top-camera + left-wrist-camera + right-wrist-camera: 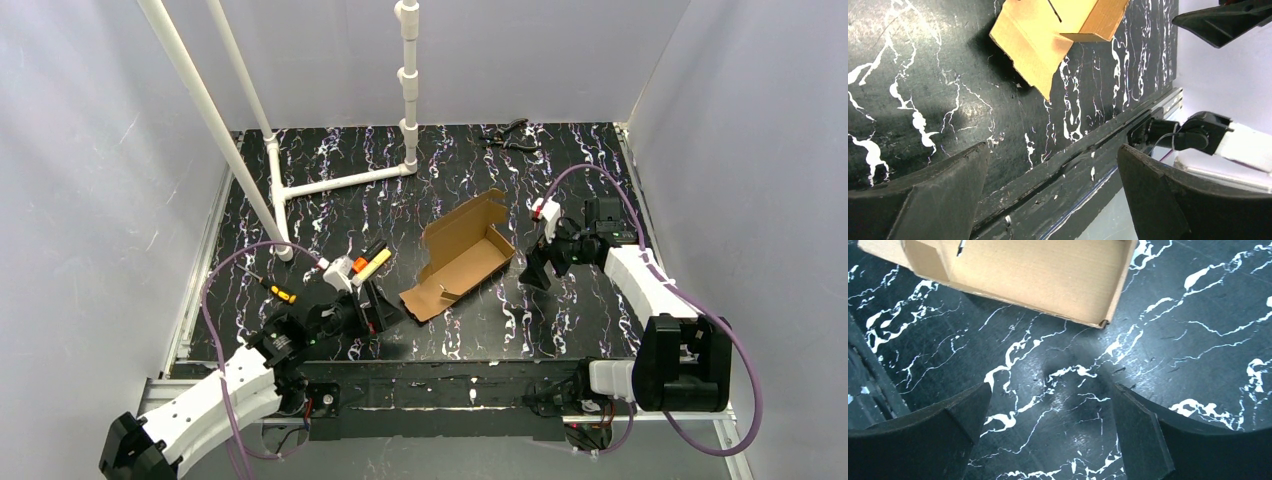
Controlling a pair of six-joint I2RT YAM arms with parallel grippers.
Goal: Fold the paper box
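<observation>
A white pipe frame (340, 182) stands far left on the black marbled table (480, 325). Dark pliers (510, 138) lie at the far edge. An orange-tipped marker (279, 291) lies near left.

The paper box (462, 255) lies on the table (450, 170) between the left tool (383, 306) and the right tool (540, 276).

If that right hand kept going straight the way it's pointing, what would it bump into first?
Probably the black, white-veined tabletop: the open right hand tilts down at bare surface just short of the brown cardboard box. Depth is unclear, so the box's edge could come first.
</observation>
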